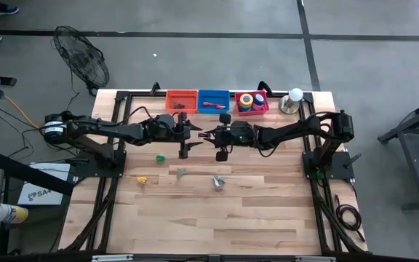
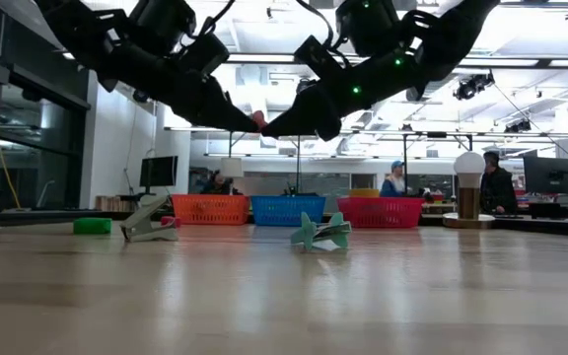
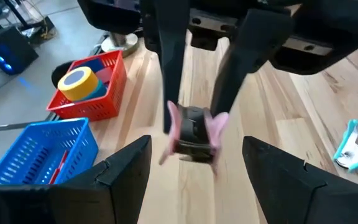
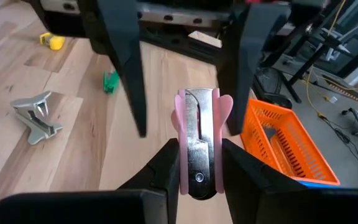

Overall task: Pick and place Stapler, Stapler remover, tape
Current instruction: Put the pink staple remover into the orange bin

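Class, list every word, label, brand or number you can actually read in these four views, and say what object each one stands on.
"SA": the only legible letters, on a white sheet lying on the floor left of the table in the high view; the rest is too blurred to read surely.
Pink stapler, baskets and tape rolls: no readable print.
Screens in the room behind, low view: too blurred to read.

The wooden table [image 1: 195, 218] carries three baskets [image 1: 182, 100], two staple removers [image 1: 217, 182], and small stapler pieces.
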